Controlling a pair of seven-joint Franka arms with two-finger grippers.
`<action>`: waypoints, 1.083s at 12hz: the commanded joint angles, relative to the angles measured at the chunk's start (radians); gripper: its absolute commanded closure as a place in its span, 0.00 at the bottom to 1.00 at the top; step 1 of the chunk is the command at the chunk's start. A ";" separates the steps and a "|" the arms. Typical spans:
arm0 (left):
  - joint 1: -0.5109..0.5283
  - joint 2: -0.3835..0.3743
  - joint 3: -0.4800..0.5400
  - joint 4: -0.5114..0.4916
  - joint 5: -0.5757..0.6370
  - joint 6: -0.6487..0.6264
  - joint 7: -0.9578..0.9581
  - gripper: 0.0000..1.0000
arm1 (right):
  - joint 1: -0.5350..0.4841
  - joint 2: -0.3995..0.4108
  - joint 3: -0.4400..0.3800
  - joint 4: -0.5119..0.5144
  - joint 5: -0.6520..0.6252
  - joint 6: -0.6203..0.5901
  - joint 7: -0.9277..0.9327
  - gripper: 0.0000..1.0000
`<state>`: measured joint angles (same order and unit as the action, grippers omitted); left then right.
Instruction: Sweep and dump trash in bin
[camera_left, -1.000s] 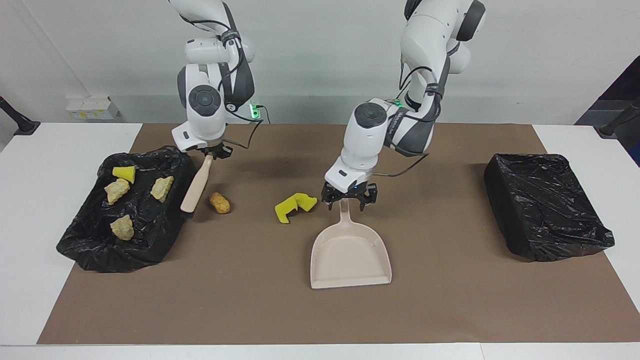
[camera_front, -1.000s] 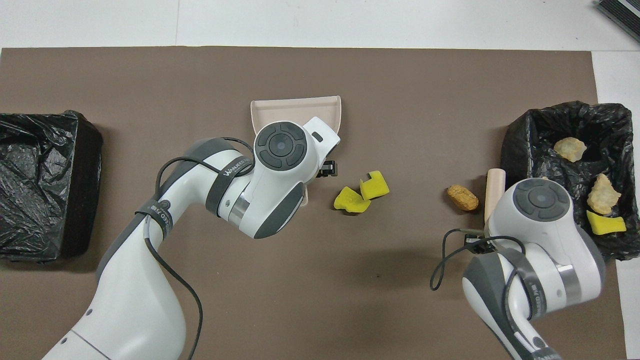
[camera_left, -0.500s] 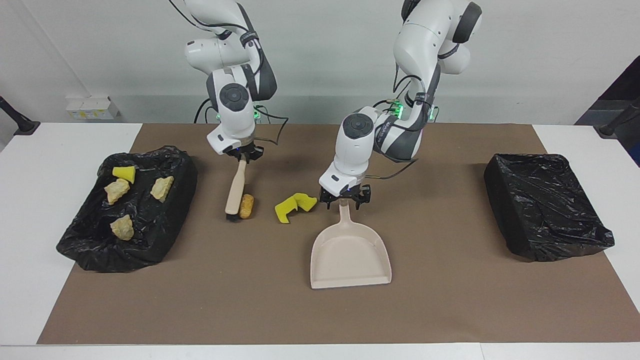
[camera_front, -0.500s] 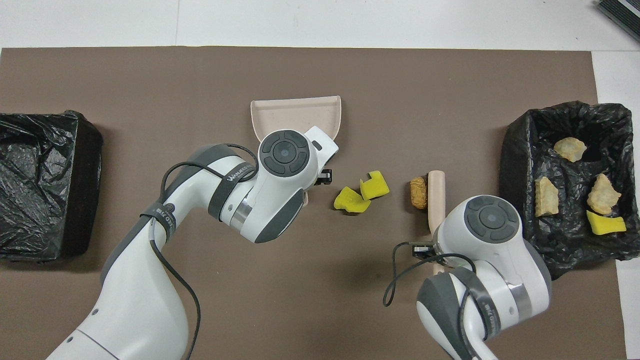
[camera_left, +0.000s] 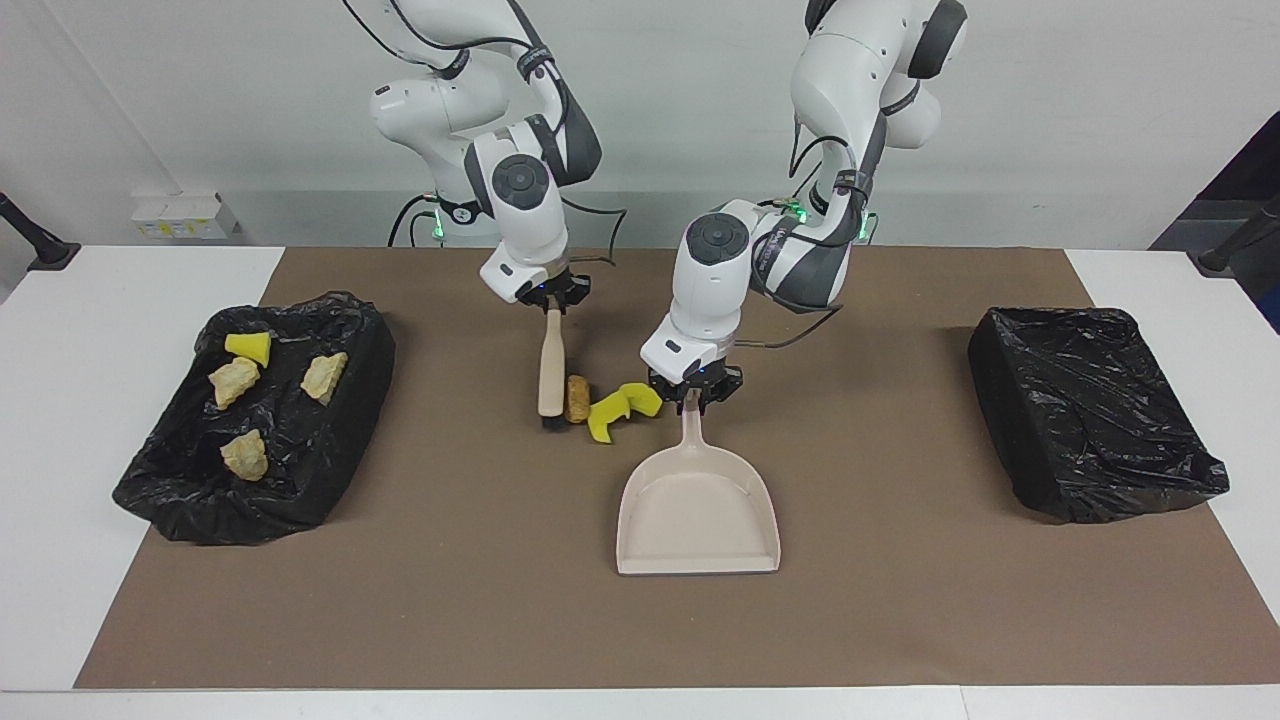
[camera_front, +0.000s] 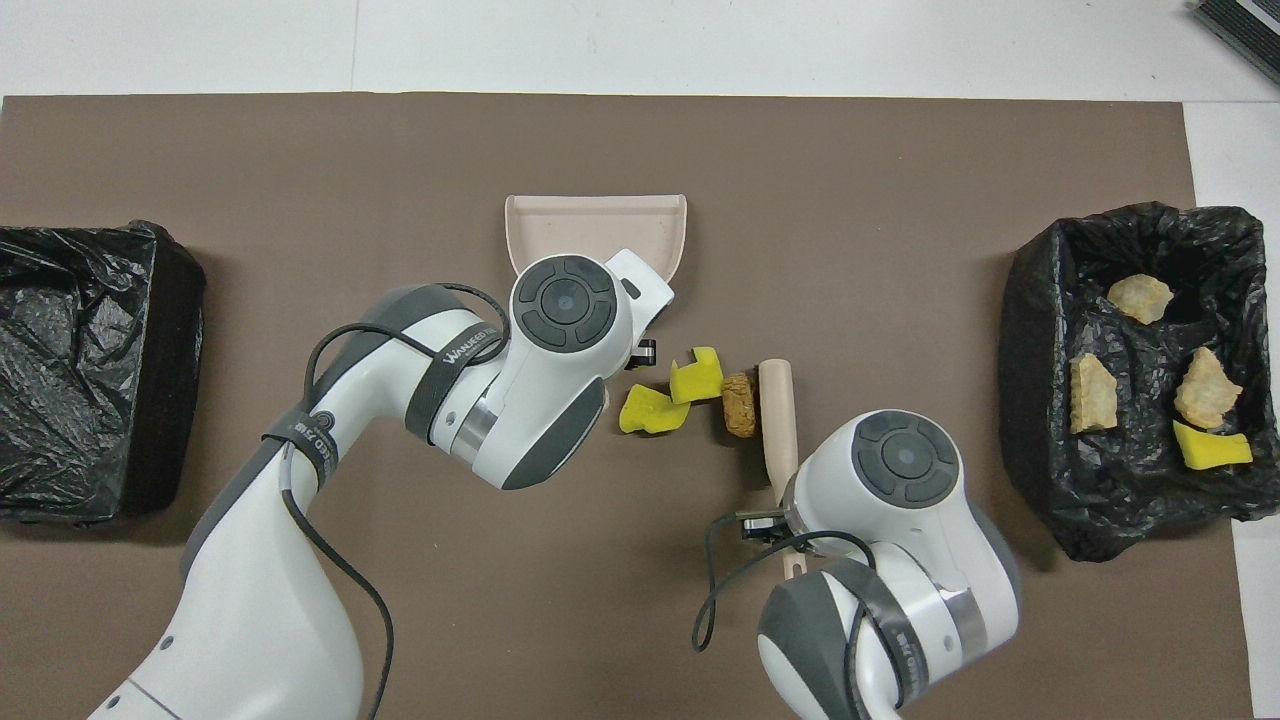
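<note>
brush (camera_left: 551, 372): right gripper (camera_left: 548, 298) clamped on it — swept the nugget (camera_left: 576, 397) up against the sponge bits (camera_left: 622, 408)
dustpan (camera_left: 698, 506): left gripper (camera_left: 692, 393) now clenched on its handle — was open a second ago

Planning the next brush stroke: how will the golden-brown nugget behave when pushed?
The nugget looks rounded and oblong, so it may roll or pivot. Small, so probably light. It already touches the yellow sponge pieces, which will likely slide along with it.

Bright, even light from above; soft shadows under both arms on the brown paper table mat (camera_left: 900, 620); both views sharp.
</note>
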<state>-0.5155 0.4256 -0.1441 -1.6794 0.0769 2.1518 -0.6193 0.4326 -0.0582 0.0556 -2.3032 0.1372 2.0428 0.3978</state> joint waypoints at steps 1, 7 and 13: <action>0.000 -0.040 0.018 -0.010 0.041 -0.020 0.044 1.00 | 0.000 0.032 -0.003 0.063 0.022 -0.030 -0.028 1.00; 0.142 -0.211 0.020 -0.029 0.069 -0.215 0.581 1.00 | -0.028 0.017 -0.008 0.154 -0.010 -0.159 -0.007 1.00; 0.256 -0.452 0.020 -0.276 0.069 -0.260 1.190 1.00 | -0.005 -0.072 -0.005 -0.002 -0.011 -0.147 -0.048 1.00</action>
<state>-0.2700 0.0472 -0.1161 -1.8549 0.1320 1.8778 0.4428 0.4290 -0.0746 0.0494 -2.2275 0.1337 1.8832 0.3818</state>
